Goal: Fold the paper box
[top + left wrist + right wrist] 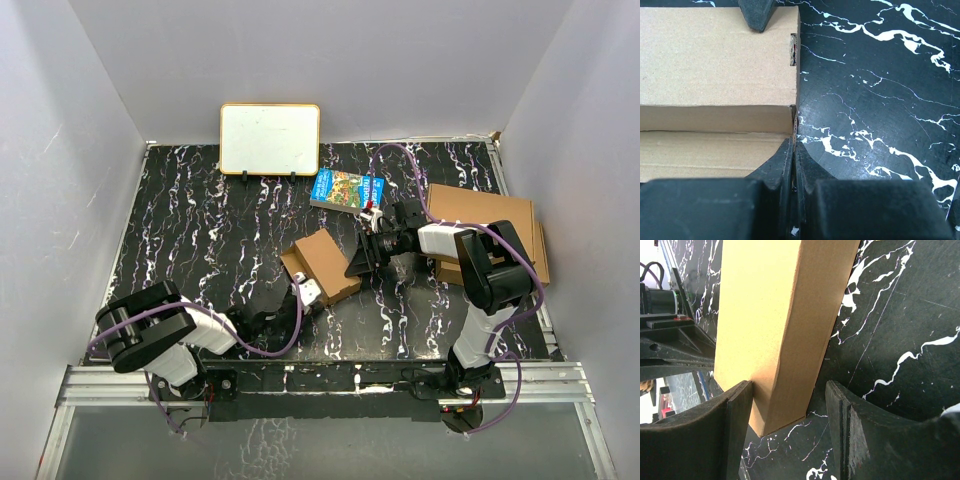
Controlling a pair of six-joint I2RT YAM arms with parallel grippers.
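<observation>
The paper box sits mid-tabletop, between the two arms. The left gripper is clenched tight at its near corner. The right gripper straddles the box's right-hand end with its jaws apart, grasping it.

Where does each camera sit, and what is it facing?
Top: above and behind, looking down on the black marbled table; both arms show.
Left wrist: on the left arm, facing an edge of the brown cardboard paper box; shut left gripper shows.
Right wrist: on the right arm, facing its corner; right gripper grasps it.
All three share the box.
</observation>
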